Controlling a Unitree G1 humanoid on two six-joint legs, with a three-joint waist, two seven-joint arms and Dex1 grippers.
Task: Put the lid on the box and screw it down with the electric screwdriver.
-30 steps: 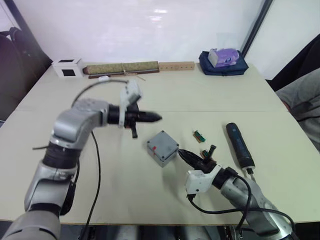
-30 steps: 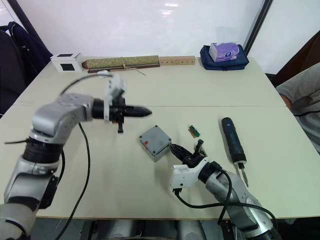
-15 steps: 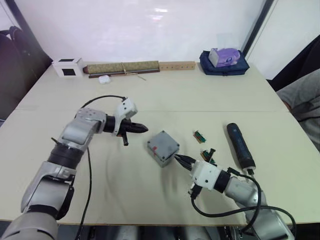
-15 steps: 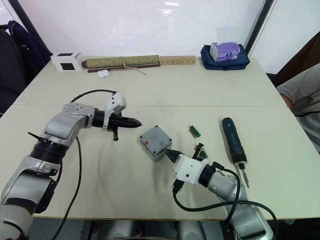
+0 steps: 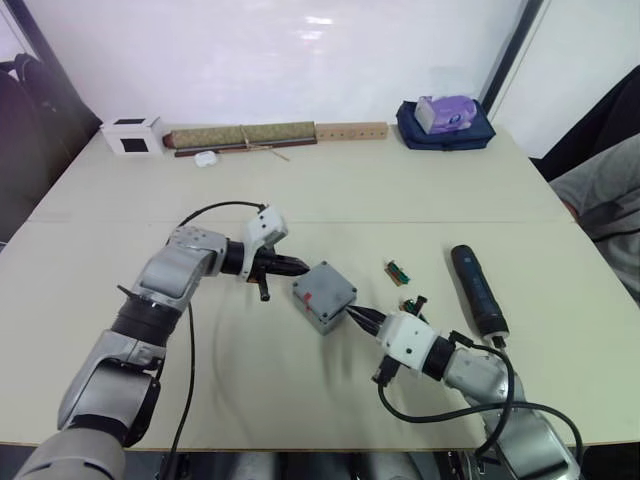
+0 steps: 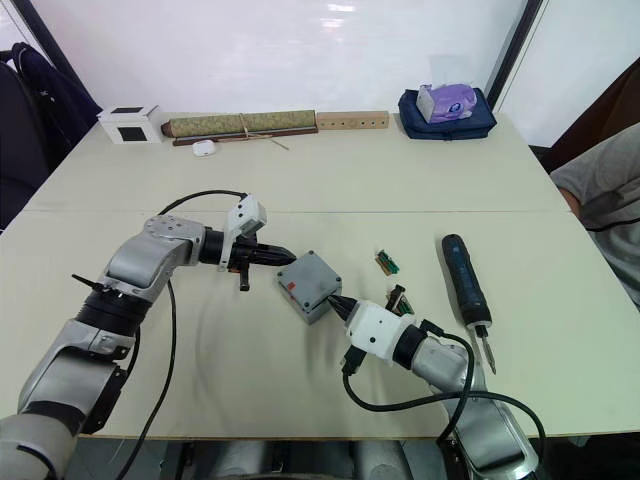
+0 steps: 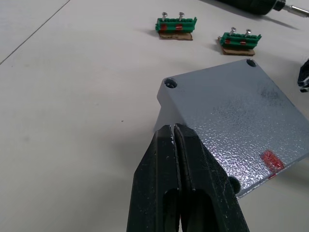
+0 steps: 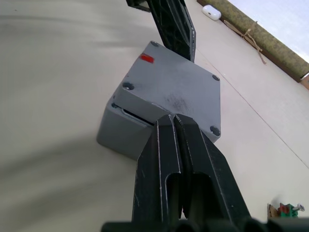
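At the centre of the table (image 5: 300,400), the lid (image 5: 325,286) sits slightly askew on the box (image 5: 322,312). We have brought both grippers in from either side: the left gripper (image 5: 300,267) and right gripper (image 5: 357,316), each with fingers pressed together, now touch opposite edges, ready to nudge the lid square. The electric screwdriver (image 5: 478,290) lies untouched, well to the right, beyond the green parts (image 5: 400,271).

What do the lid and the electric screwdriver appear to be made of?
The lid looks like cast metal or moulded plastic, with a matte grey, speckled, pebbled face; which one is unclear. The electric screwdriver seems to be dark plastic with a slight sheen, tipped by a thin bright metal bit.
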